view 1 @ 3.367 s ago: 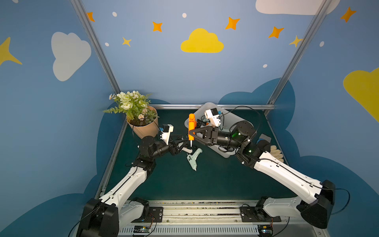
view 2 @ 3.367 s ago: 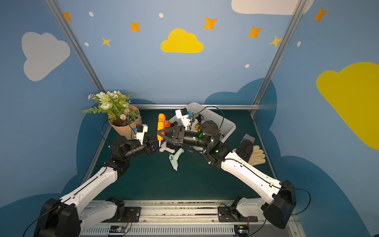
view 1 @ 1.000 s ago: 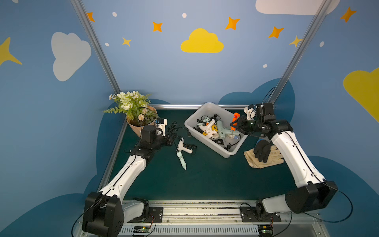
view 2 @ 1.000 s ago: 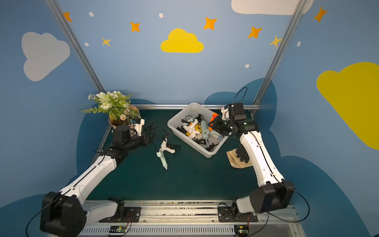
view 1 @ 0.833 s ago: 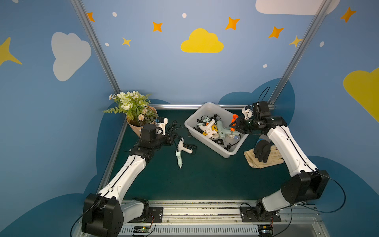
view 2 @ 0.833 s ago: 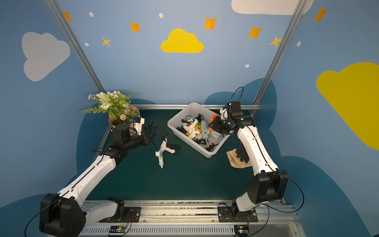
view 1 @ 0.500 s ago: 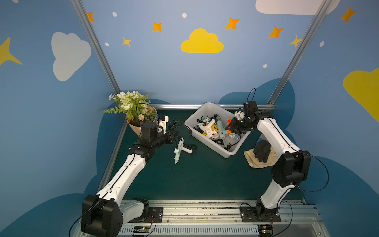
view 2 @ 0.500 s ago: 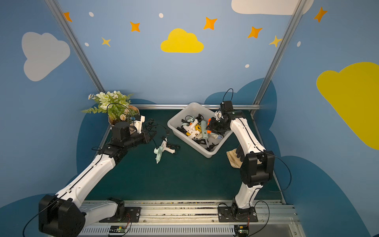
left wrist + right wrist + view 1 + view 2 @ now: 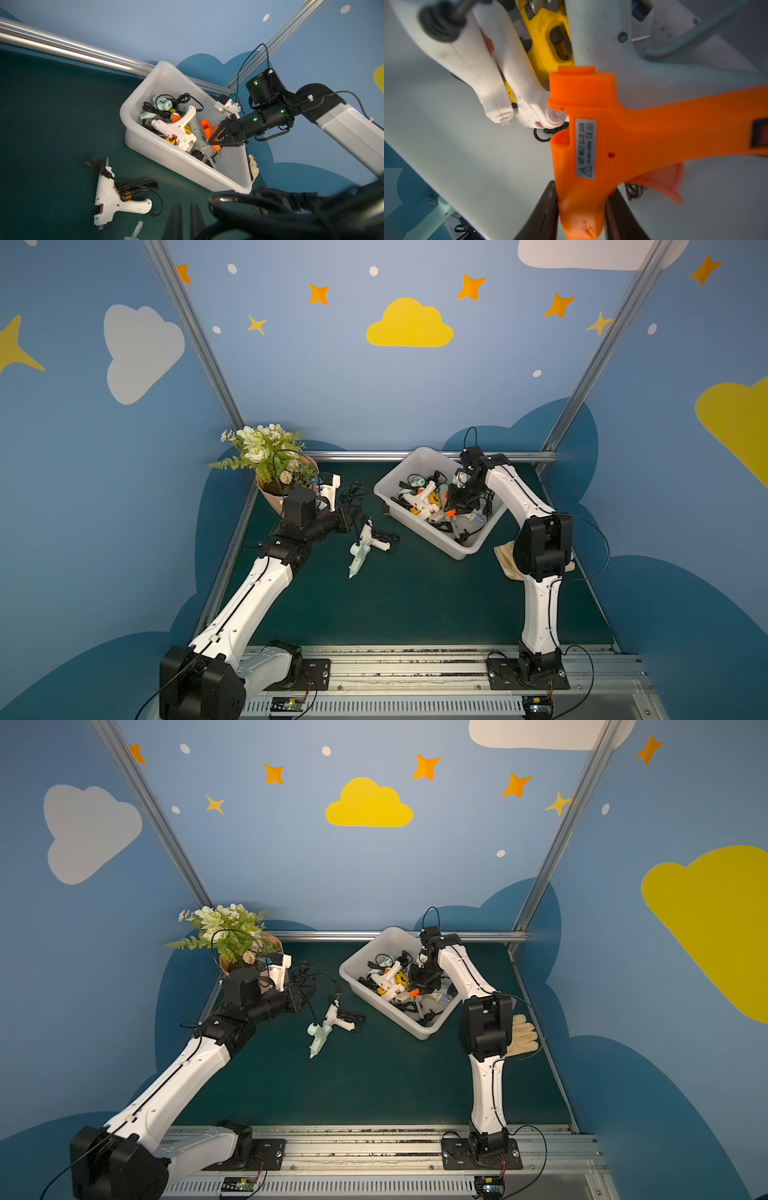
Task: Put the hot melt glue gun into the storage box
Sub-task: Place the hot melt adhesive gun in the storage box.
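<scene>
Orange moulded plastic is marking out the pistol-shaped hot melt glue gun (image 9: 591,145), which is hanging low inside the large whitish translucent rectangular storage box (image 9: 166,158), just above a pile of white, yellow and mint glue guns (image 9: 176,128) with black cords. The right tool (image 9: 583,187) is grasping this gun by the front of its body, with one dark finger pressing on each flank. The left tool (image 9: 185,205) is sitting clenched on the black cord of a mint glue gun over the dark green table (image 9: 415,605), near a white corded glue gun (image 9: 112,195) lying outside the box. The step in hand is judged to be the release. For a clean result, the arm should be lowering the gun until it is resting on the pile, opening the fingers fully, then lifting straight out so that no cord is catching. The gun is showing a grey rating label on its side, a small red dot beside it, a paler orange trigger under the handle and a dark patch towards the handle's end.
</scene>
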`<state>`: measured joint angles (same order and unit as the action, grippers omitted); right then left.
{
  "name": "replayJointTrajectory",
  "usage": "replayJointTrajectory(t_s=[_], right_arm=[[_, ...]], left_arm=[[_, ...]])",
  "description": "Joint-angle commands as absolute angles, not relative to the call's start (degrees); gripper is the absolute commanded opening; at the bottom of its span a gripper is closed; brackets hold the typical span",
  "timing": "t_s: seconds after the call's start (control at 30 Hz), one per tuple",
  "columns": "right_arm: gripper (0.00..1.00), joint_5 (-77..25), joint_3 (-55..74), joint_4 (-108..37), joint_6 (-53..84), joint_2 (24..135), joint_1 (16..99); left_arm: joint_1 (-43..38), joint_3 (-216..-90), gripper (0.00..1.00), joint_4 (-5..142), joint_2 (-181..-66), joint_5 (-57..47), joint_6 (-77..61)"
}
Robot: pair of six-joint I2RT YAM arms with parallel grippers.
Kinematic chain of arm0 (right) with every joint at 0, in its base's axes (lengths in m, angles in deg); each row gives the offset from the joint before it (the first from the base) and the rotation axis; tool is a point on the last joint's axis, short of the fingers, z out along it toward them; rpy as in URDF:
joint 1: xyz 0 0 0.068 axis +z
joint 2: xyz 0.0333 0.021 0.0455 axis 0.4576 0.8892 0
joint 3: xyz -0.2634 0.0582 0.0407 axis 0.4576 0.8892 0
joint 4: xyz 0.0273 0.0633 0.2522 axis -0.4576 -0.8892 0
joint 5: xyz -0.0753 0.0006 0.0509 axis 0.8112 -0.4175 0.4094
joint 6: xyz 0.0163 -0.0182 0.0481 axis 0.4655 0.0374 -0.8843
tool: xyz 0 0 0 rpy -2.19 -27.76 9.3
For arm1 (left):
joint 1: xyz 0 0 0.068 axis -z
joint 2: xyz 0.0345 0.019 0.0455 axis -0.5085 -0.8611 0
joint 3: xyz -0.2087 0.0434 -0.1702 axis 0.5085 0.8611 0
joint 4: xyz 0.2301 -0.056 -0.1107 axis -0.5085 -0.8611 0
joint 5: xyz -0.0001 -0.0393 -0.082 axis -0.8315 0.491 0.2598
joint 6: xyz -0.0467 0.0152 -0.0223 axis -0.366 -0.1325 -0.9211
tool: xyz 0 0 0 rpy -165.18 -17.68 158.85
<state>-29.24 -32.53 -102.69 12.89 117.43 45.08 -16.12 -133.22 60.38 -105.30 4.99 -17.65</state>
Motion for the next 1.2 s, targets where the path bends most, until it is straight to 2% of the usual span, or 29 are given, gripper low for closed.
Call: replayJointTrajectory(t_s=[0.0,0.13,0.33,0.47,0.63,0.77,1.03,1.17], right_arm=[[0.43,-27.7,-36.9,-108.6,14.8,118.8,45.7],[0.54,-26.0,-38.6,-110.5,15.3,118.0,47.0],[0.64,-24.7,-34.5,-109.8,15.9,109.1,49.7],[0.65,-27.7,-22.2,-100.5,15.5,96.6,51.5],[0.71,-34.6,1.7,-76.8,13.8,77.4,54.0],[0.76,-33.6,17.0,-63.2,11.9,64.8,55.8],[0.97,-27.1,35.3,-48.4,6.1,42.1,55.8],[0.99,-23.4,37.5,-50.2,5.7,32.6,55.4]], left_arm=[[-15.7,-135.2,0.03,60.3,-103.5,4.8,-18.1],[-15.6,-135.5,0.03,59.9,-103.0,4.9,-18.0],[-15.3,-136.4,0.03,58.9,-102.6,5.0,-19.3],[-15.2,-137.4,0.03,57.8,-102.4,4.0,-21.6],[-14.7,-138.5,0.03,58.2,-102.3,4.9,-24.4],[-13.7,-141.1,0.03,58.0,-103.0,5.5,-25.3],[-8.9,-150.4,0.03,55.6,-107.6,6.1,-25.6],[-5.8,-156.8,0.03,54.3,-111.6,5.9,-25.3]])
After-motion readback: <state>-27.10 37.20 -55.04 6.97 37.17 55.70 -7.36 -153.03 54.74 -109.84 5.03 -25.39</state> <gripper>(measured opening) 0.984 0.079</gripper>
